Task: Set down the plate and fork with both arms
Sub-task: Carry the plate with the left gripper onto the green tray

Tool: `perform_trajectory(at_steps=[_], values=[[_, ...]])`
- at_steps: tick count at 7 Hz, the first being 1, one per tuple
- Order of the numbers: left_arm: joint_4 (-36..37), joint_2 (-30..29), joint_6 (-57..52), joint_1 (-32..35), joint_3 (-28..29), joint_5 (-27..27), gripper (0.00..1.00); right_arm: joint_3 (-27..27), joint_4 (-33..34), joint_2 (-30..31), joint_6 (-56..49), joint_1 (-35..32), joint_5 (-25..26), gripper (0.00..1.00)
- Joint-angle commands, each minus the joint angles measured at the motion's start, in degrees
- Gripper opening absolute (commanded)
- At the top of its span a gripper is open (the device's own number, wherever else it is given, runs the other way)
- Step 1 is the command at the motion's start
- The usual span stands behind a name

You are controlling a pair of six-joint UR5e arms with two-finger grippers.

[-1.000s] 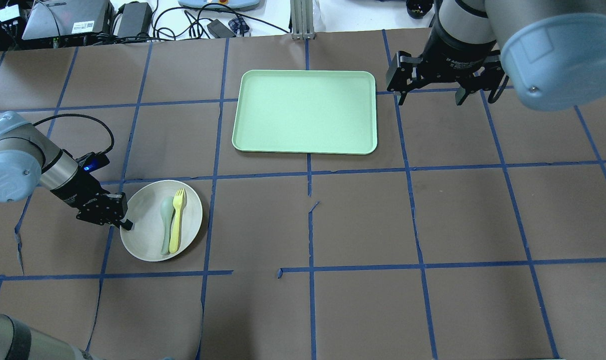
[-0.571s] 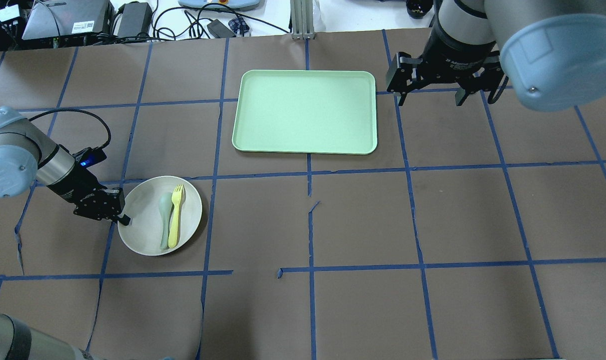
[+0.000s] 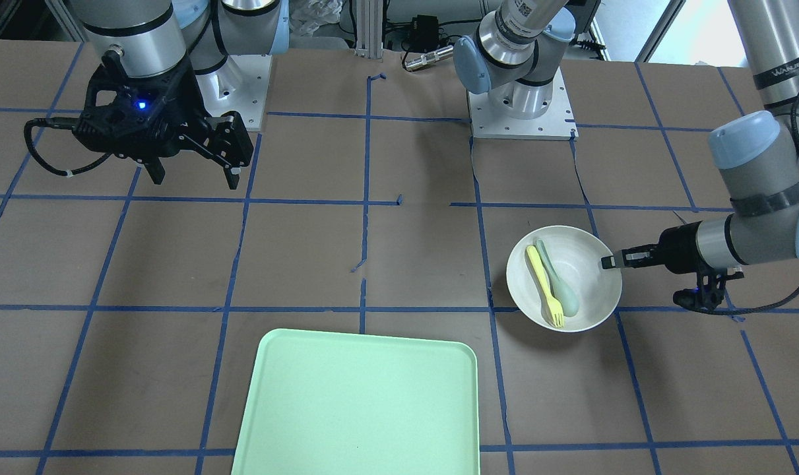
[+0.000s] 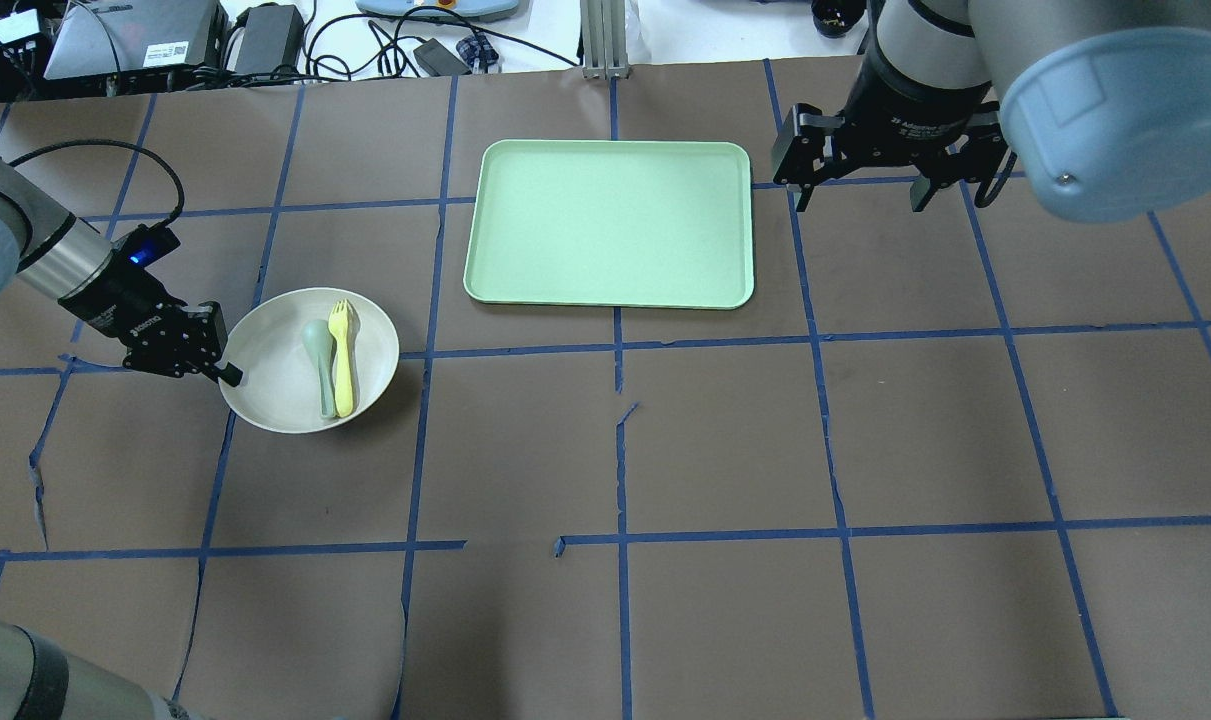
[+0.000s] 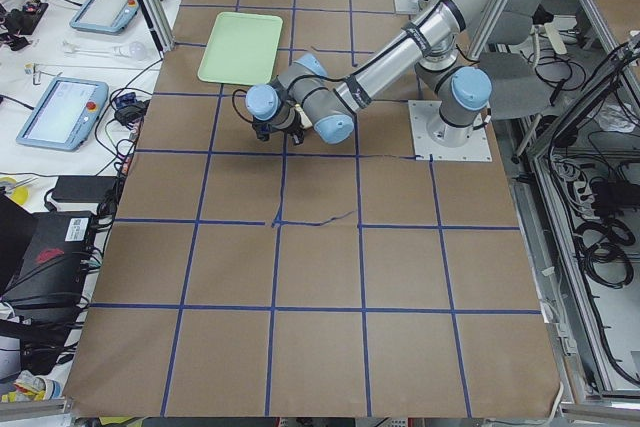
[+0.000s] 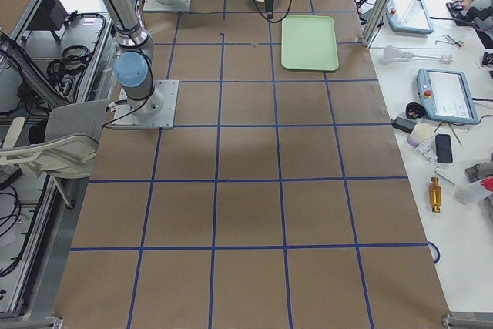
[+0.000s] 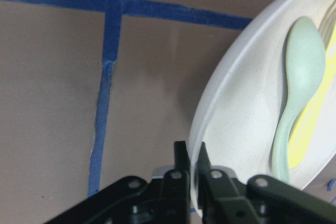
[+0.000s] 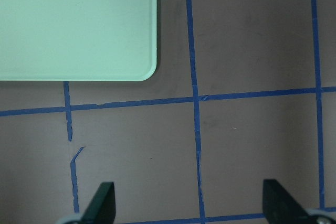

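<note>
Left gripper [image 4: 227, 375] is pinched nearly shut on the near rim of the plate [image 4: 270, 400], with the tray [image 4: 610, 225] well beyond it and the right gripper [image 4: 858, 198] wide open and empty beside that tray. Plate looks stiff, light and tippy in this edge grip. Just past the fingertips the slick, loose fork [image 4: 343, 360] lies against the spoon [image 4: 317, 355], which crowds any pick.

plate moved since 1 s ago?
Yes. The plate, pinched at its rim by the left gripper, went away from the robot: it lay on the near side of the blue tape line, now it straddles it.
</note>
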State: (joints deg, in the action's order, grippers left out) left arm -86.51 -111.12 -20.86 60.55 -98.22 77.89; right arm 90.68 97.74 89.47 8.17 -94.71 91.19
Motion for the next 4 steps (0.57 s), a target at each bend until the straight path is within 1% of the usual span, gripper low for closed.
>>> perform_trajectory(at_steps=[1, 2, 3, 4], values=[[-1.4, -0.4, 0.1, 3.9, 5.4, 0.0, 0.00, -0.1, 0.1, 0.0, 0.0, 0.0, 0.0, 1.00], [-3.1, -1.5, 0.3, 8.7, 10.9, -0.1, 0.00, -0.1, 0.1, 0.0, 0.0, 0.0, 0.0, 1.00], [-5.5, -4.3, 0.3, 12.5, 18.5, -0.5, 0.00, 0.0, 0.1, 0.0, 0.1, 0.0, 0.0, 1.00], [-7.3, -8.1, 0.0, 15.2, 24.6, -3.6, 0.00, -0.2, 0.3, -0.1, 0.1, 0.0, 0.0, 1.00]])
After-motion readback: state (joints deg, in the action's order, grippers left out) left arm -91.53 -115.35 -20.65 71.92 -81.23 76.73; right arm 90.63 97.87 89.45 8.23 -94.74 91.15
